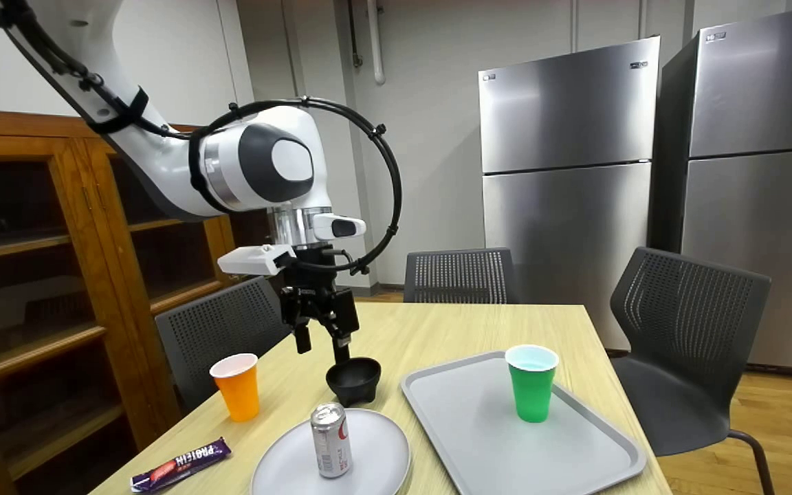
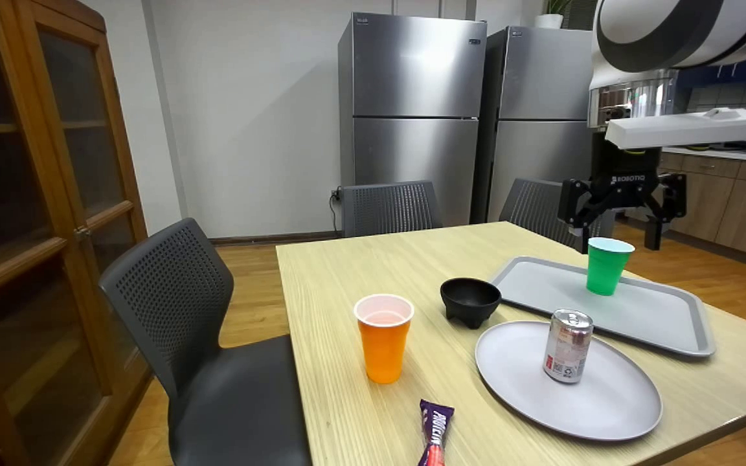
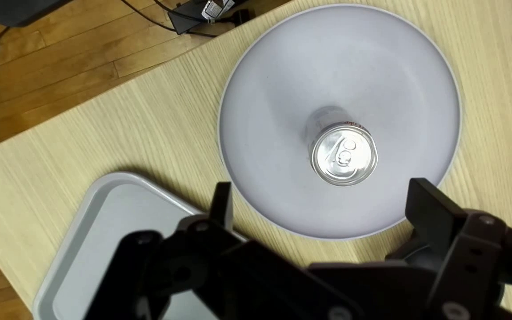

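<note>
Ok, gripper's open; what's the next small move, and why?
Probably ease the gripper toward the silver soda can before lowering: it holds nothing, and in the wrist view the can, upright on the round plate, appears beyond the fingertips.

Table: topped in pale wood-grain, five things set straight on it, clock read from an exterior view
Plate: round, greyish-lilac, laid flat, taken as the clock's middle
Tray: grey, kinda rectangular, laid flat towards 1 o'clock
Bowl: black, footed, set down at 10-ish, pretty near the plate
Orange cup: stood upright between 9 and 10, further out
Protein bar: purple-wrapped, laid flat around 8
</note>
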